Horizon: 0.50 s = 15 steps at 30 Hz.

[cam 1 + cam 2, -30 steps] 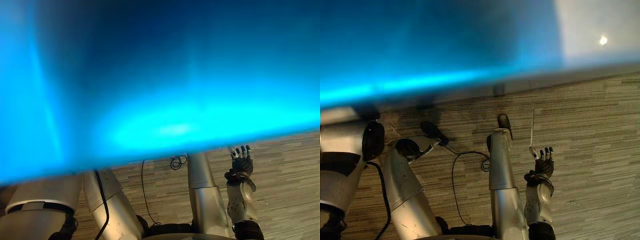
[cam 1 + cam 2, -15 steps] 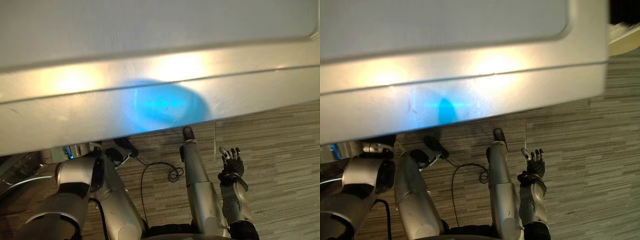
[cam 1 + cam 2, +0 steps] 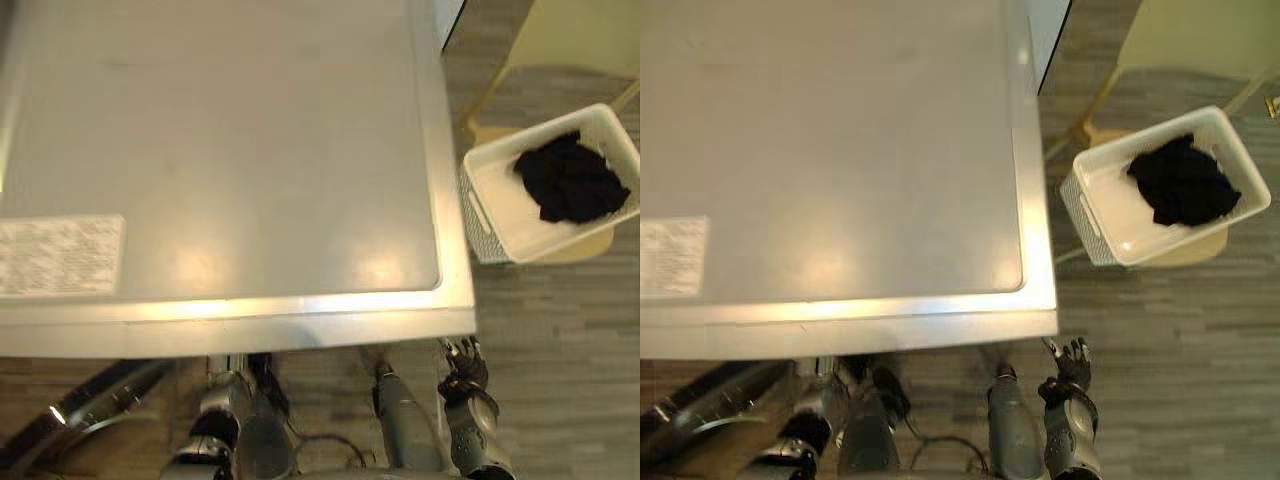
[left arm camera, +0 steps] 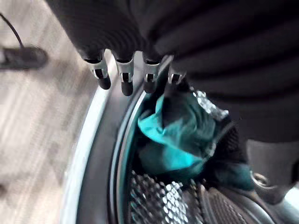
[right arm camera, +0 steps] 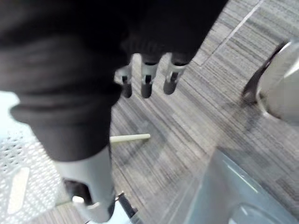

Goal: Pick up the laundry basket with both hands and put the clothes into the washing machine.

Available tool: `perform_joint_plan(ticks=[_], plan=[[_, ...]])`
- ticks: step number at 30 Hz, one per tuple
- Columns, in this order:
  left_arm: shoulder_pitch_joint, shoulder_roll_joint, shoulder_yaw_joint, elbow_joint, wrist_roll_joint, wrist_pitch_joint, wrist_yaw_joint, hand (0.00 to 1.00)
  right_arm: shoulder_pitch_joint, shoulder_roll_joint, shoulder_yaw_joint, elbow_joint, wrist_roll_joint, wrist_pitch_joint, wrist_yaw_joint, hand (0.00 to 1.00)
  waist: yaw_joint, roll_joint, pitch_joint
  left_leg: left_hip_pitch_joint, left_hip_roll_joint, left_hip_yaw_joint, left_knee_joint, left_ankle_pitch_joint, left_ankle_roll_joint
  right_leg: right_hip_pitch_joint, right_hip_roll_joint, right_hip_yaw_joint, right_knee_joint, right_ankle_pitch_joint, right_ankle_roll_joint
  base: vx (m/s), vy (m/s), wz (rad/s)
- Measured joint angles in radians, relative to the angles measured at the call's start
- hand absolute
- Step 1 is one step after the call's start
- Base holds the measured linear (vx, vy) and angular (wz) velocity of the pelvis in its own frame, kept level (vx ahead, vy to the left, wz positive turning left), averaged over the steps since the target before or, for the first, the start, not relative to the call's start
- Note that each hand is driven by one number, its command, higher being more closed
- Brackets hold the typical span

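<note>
White plastic laundry basket is sitting on a pale yellowish stool off to the robot's right, just past the corner of the washing machine, whose flat grey top takes up most of the head views. A bundle of black clothes lies in the basket, toward its far end. Neither hand is on the basket. The right robot hand hangs low by the machine's front right corner, above the grey striped floor, fingers straight and nothing in it. The left robot hand is at the mouth of the drum, fingers straight-ish, not curled round anything as far as I can see. A teal garment is bunched inside the drum right past those fingertips, with some dark fabric beside it.
</note>
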Motion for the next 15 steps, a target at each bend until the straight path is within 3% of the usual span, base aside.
perform_joint_plan(ticks=[1,2,4,6,8,10,15], plan=[[0.002,-0.020,0.021,0.039,0.038,0.003,-0.002,0.00,-0.014,-0.010,-0.014,0.039,0.000,0.002,0.001,0.00,-0.009,0.037,0.004,0.007,0.007,-0.027,-0.009,0.007,0.012,0.042,0.007,-0.010,-0.029,0.024,0.012,0.26,-0.141,-0.01],[0.022,-0.046,0.052,0.070,0.088,0.012,-0.002,0.00,-0.016,-0.024,-0.049,0.089,-0.002,0.002,0.002,0.00,-0.011,0.052,-0.014,0.016,-0.012,-0.058,-0.013,0.037,0.049,0.058,-0.005,-0.005,-0.058,0.036,0.010,0.23,-0.065,-0.11],[0.052,-0.077,0.124,0.128,0.134,0.027,0.002,0.00,-0.016,-0.033,-0.080,0.144,-0.007,0.017,0.002,0.00,-0.007,0.051,-0.013,0.059,-0.052,-0.117,-0.050,0.033,0.011,0.111,-0.031,0.010,-0.072,0.036,0.010,0.18,-0.032,-0.22],[0.087,-0.093,0.150,0.164,0.187,0.052,0.018,0.00,-0.001,-0.035,-0.112,0.171,-0.009,0.021,0.002,0.00,-0.004,0.058,-0.018,0.122,-0.140,-0.190,-0.191,0.063,0.021,0.184,-0.035,-0.007,-0.082,0.035,0.011,0.11,0.050,0.02],[0.126,-0.083,0.154,0.164,0.237,0.061,0.026,0.00,0.020,-0.031,-0.120,0.194,-0.021,0.022,0.003,0.00,-0.005,0.037,-0.052,0.148,-0.156,-0.186,-0.205,0.071,0.031,0.231,-0.037,-0.034,-0.108,0.020,0.023,0.14,0.066,0.37],[0.158,-0.055,0.156,0.163,0.238,0.062,0.032,0.00,0.025,-0.004,-0.129,0.209,-0.029,0.034,0.020,0.00,0.005,-0.001,-0.099,0.133,-0.166,-0.220,-0.205,0.071,0.031,0.253,-0.052,-0.076,-0.133,0.019,0.022,0.09,0.028,0.51],[0.181,-0.043,0.155,0.160,0.186,0.055,0.038,0.00,0.018,0.003,-0.134,0.256,-0.030,0.037,0.024,0.00,0.012,-0.009,-0.105,0.137,-0.186,-0.276,-0.146,0.071,0.031,0.340,-0.081,-0.158,-0.143,0.004,0.008,-0.01,0.022,0.50]])
